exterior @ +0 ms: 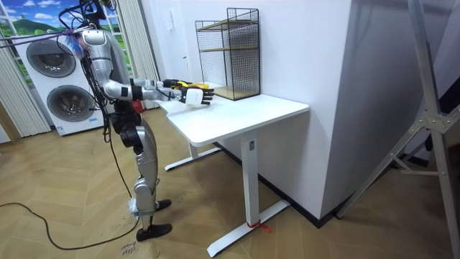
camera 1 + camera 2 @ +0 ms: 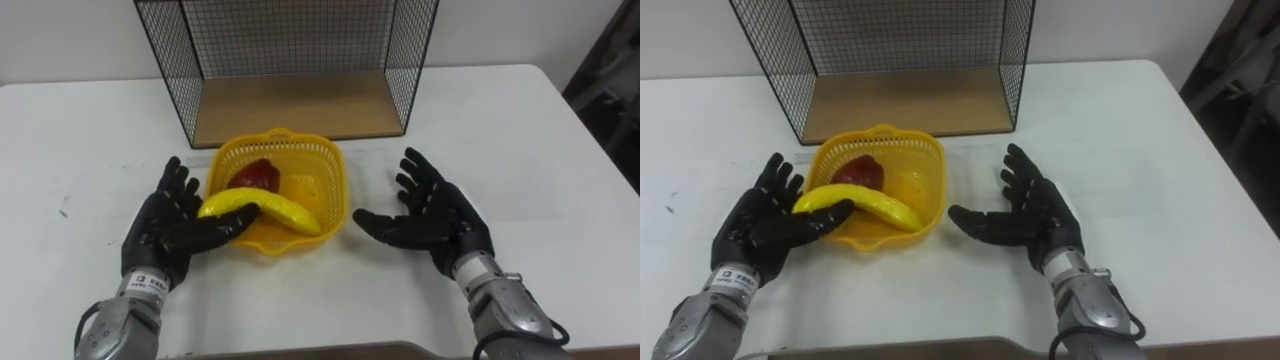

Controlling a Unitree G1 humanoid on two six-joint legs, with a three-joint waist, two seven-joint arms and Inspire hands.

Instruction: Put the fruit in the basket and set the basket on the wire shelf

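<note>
A yellow plastic basket [image 2: 337, 165] sits on the white table, just in front of the black wire shelf [image 2: 290, 45] with its wooden floor [image 2: 300, 105]. Inside it lies a red fruit [image 2: 262, 174]. A banana [image 2: 272, 208] rests across the basket's near rim, its left end sticking out. My left hand [image 2: 165, 230] lies open beside the basket's left side, its thumb touching the banana's left end. My right hand [image 2: 445, 220] is open, palm facing the basket, a short gap to its right. In the room view both arms reach out over the table [image 1: 237, 115].
The shelf [image 1: 230, 50] stands at the table's far edge against the wall. I stand at the table's near side. Two washing machines [image 1: 54, 93] are behind me, and a metal stand [image 1: 431, 108] is at the room view's right.
</note>
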